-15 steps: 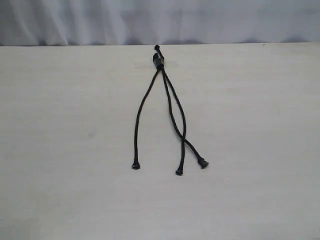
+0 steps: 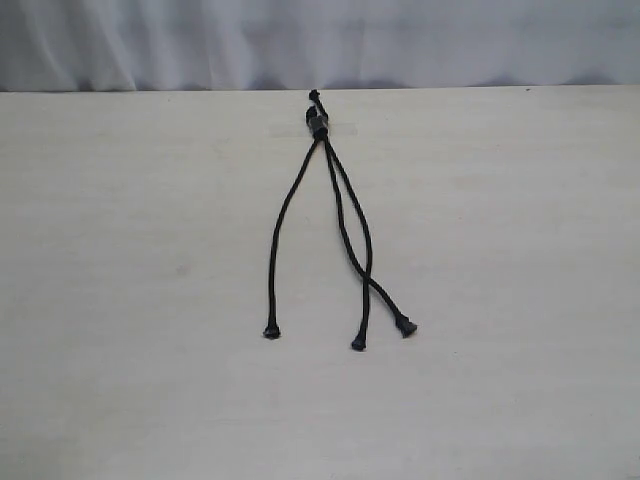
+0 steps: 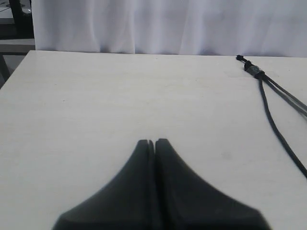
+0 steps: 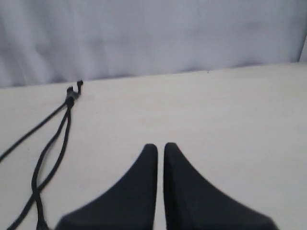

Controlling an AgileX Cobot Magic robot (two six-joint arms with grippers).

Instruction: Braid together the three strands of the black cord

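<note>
- Black woven material: the black cord (image 2: 320,125) lies flat on the pale table (image 2: 120,300). Neither gripper touches it.
- Left gripper (image 3: 154,142): fingers pressed together, nothing between them, positioned over bare table.
- Right gripper (image 4: 160,146): fingers almost together with only a thin slit between them. It holds nothing.
- Neither gripper appears in the exterior view, so both are judged to stand well back from the cord.
- Cord location: between the two grippers. It lies ahead of the left gripper and off toward the right arm's side. It lies ahead of the right gripper and off toward the left arm's side.
- Long axis: the cord runs roughly along the reach direction of both arms. The knot (image 2: 318,120) is at the end far from the grippers, and the flared tips are at the near end.
- The three strands fan out from the knot toward the grippers:
- The outer strand (image 2: 277,235) bows alone toward the left gripper's side, apart from the other two.
- The other two strands run close together and cross each other (image 2: 365,275) shortly before their tips, on the right gripper's side.
- Nearer arm, as a judgement: the lone outer strand falls to the left gripper and the crossed pair to the right gripper. Neither arm is clearly closer to the cord as a whole.
- Task status: no braiding is visible beyond that single loose crossing. Either gripper must first spread its fingers before it can take a strand.
</note>
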